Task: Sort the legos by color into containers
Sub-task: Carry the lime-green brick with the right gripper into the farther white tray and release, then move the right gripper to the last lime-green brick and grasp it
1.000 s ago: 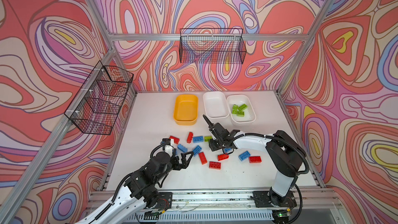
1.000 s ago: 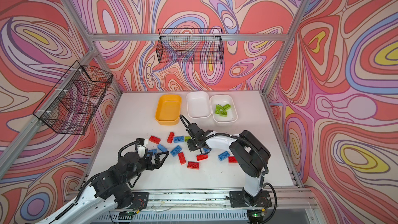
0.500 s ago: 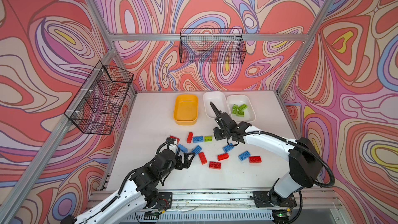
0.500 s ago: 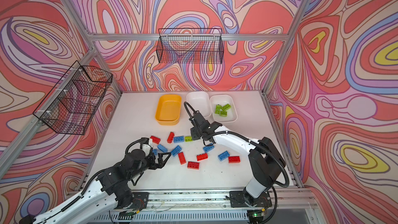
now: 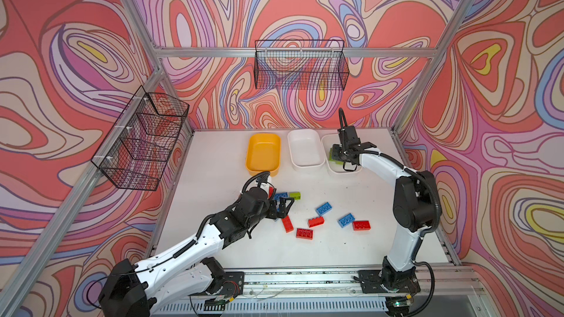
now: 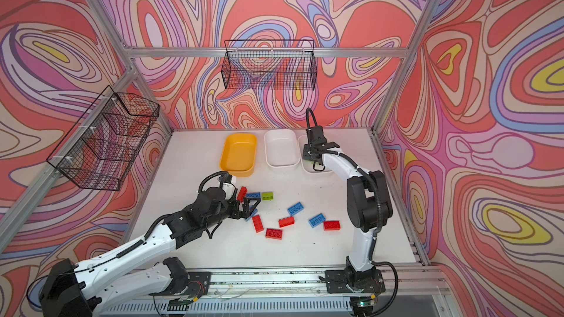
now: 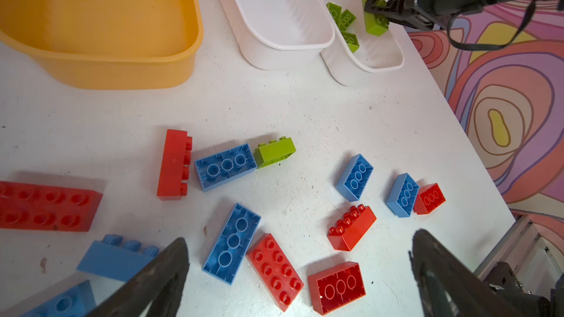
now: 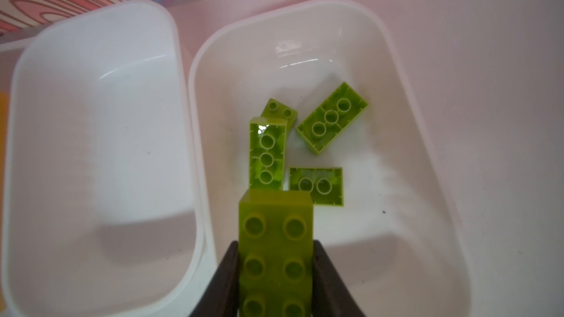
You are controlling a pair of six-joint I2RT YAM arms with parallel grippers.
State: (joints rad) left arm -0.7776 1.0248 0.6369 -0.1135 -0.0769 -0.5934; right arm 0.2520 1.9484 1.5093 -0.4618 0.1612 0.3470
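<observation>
Over the end white tub point(image 8: 406, 135), the right gripper point(image 8: 276, 251) clamps a lime green brick point(image 8: 276, 214); four green bricks point(image 8: 331, 117) lie inside. Left gripper point(image 7: 300, 240) hangs spread wide, empty, above red bricks point(image 7: 274, 269) and blue bricks point(image 7: 232, 242) scattered on the table point(image 7: 305, 102).

Closed in on three sides by walls point(image 5: 274, 4) printed with swirling bands of coral red, pink, lilac, blue, cream and yellow. Braced by a silver aluminium frame point(image 5: 213, 52), with slanted posts at both back corners and a horizontal bar across the back wall. Fitted with a long black wire basket point(image 5: 300, 65) hanging from that bar and a tiered black wire rack point(image 5: 140, 138) along the left wall. Floored by a white matt desk point(image 5: 213, 160), speckled and scuffed, bordered at its front edge by a metal rail point(image 5: 305, 279). Lit evenly, with soft, short shadows.
</observation>
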